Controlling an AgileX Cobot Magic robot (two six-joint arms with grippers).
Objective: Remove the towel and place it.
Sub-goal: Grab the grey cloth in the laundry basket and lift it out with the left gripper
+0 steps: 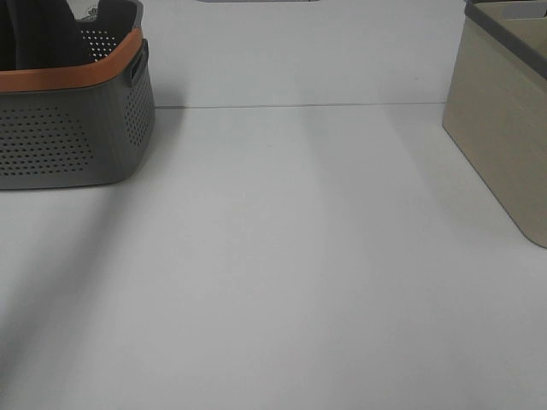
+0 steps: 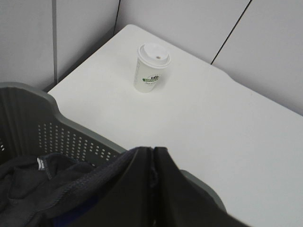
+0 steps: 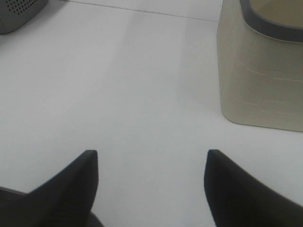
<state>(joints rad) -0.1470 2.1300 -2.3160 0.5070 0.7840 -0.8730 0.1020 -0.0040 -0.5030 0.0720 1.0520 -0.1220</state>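
While the towel (image 2: 26,189) sits bunched in the basket (image 2: 71,139), the left gripper (image 2: 154,151) is pinched tight on a raised fold of it. Meanwhile the right gripper (image 3: 152,153) hangs spread wide over the table (image 3: 142,71), near the bin (image 3: 255,80).

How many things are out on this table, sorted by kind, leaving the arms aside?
Containers: 2, the grey perforated basket and the beige bin
Towels: 1, the towel, lying in the basket
Cups: 1, the lidded paper cup
Total: 4
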